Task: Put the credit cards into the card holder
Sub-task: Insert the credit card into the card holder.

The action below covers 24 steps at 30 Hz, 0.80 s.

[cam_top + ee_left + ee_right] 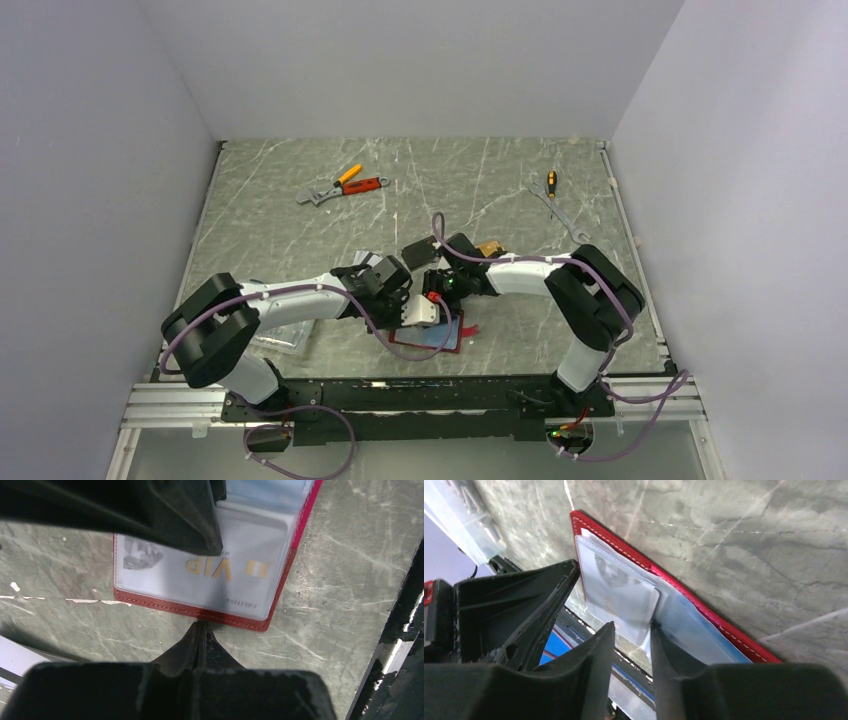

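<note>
The left gripper (pixel 200 628) had its fingers pressed together and held nothing. Its tip seemed to press on the edge of the small red leather-like folding card holder (pixel 165 604), which lay open by the middle of the bench's near edge. Under a clear sleeve sat a silver-white plastic credit card (pixel 220 570) with gold VIP lettering. The right gripper (pixel 633 630) was slightly spread about the card's corner, clamping nothing. The card looked light, stiff and slick, best pinched at a free short edge. The soft, light holder would likely slide unless pinned.
</note>
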### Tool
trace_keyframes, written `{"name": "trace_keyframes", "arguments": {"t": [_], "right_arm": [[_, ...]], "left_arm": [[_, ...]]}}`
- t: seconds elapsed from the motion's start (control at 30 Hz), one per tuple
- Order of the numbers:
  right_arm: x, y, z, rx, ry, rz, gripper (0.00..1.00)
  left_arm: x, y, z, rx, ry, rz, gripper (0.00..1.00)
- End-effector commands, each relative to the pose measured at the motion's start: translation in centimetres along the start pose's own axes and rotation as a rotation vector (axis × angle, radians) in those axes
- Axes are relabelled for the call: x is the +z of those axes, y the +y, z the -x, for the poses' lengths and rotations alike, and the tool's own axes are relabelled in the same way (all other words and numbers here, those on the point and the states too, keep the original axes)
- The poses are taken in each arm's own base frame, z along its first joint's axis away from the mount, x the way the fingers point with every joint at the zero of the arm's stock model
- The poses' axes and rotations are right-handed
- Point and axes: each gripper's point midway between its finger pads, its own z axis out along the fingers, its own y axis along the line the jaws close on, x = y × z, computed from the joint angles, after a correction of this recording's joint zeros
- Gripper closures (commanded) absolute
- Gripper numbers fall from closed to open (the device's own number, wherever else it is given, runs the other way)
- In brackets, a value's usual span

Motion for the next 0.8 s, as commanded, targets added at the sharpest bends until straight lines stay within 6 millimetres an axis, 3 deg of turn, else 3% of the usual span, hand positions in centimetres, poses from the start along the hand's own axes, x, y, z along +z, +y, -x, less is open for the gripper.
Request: {"name": "trace_keyframes", "arguments": {"t": [0.0, 0.13, 0.2, 0.33, 0.47, 0.77], "right_arm": [[-1.8, -0.4, 0.5, -0.021, -0.010, 0.000, 0.59], [-3.7, -0.8, 1.2, -0.021, -0.045, -0.005, 0.56], [-4.1, -0.7, 1.1, -0.020, -0.052, 0.002, 0.64], [-3.9, -0.7, 0.9, -0.007, -0.049, 0.018, 0.90], [-3.5, -0.8, 0.8, -0.017, -0.050, -0.011, 0.99], [-0.5, -2.0, -0.7, -0.005, 0.011, -0.102, 1.00]], "left_arm": [[-0.1, -2.3, -0.2, -0.024, -0.019, -0.083, 1.00], [-0.2, -2.0, -0.3, -0.027, -0.021, -0.074, 1.00], [-0.2, -2.0, -0.3, -0.028, -0.023, -0.076, 1.00], [-0.5, -1.6, 0.0, -0.025, -0.033, -0.057, 1.00], [-1.2, -0.8, 0.2, -0.041, -0.054, -0.035, 1.00], [-2.0, 0.0, 1.4, -0.030, -0.115, -0.043, 1.00]]}}
